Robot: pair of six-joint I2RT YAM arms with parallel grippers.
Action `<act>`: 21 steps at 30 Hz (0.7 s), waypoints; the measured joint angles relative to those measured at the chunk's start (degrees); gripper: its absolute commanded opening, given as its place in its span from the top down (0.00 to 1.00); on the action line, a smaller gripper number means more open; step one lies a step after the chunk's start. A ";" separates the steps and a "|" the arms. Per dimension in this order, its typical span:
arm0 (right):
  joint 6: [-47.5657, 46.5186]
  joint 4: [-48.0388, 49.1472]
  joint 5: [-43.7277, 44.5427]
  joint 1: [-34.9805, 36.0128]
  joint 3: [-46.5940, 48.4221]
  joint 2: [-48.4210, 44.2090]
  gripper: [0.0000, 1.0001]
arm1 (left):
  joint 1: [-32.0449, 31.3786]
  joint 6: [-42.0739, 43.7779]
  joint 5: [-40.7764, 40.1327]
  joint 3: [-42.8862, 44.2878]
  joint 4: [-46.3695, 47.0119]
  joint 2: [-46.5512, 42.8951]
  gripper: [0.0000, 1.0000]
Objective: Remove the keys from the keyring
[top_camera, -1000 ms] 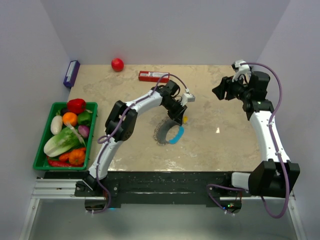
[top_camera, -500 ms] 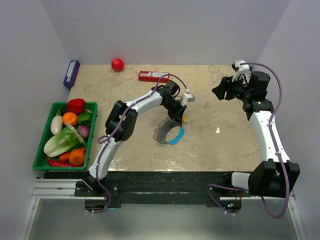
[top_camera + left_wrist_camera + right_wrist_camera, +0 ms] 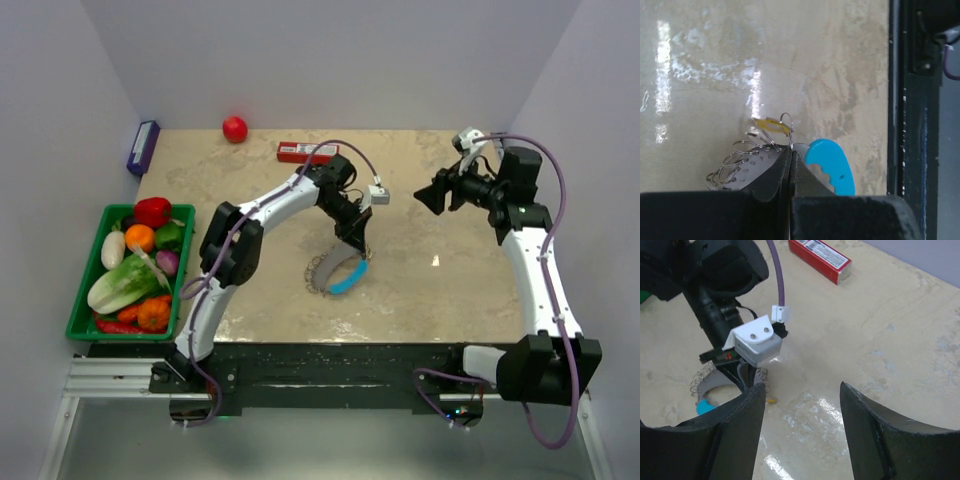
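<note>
The keyring (image 3: 333, 272) is held a little above mid-table, a loop of silvery links with a light-blue curved segment (image 3: 832, 162). My left gripper (image 3: 790, 150) is shut on the grey numbered plate of the keyring, beside its wire rings (image 3: 737, 157). A tiny brass-yellow key (image 3: 767, 124) hangs on a ring just past the fingertips, above the table. In the top view the left gripper (image 3: 353, 243) points down at the loop's far edge. My right gripper (image 3: 425, 196) hovers to the right, open and holding nothing. In its own view, the right gripper (image 3: 801, 386) faces the key (image 3: 771, 401) and the left wrist.
A red box (image 3: 307, 152) and a red ball (image 3: 235, 128) lie at the back. A blue box (image 3: 143, 147) leans at the back left wall. A green basket (image 3: 84, 305) of vegetables stands at the left edge.
The left gripper has shut on the keyring and swung a little toward the front. The right arm has moved left toward the keyring, its jaws opening wider.
</note>
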 measured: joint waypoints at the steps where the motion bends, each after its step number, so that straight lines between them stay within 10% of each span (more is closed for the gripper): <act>1: -1.29 -0.81 -1.14 0.00 0.00 -0.92 0.28 | 0.00 1.07 1.11 0.00 -0.92 -1.20 1.00; 21: -45.88 -36.74 -22.82 0.13 9.55 -13.40 0.15 | 0.00 20.35 17.75 3.45 -23.61 -15.89 1.00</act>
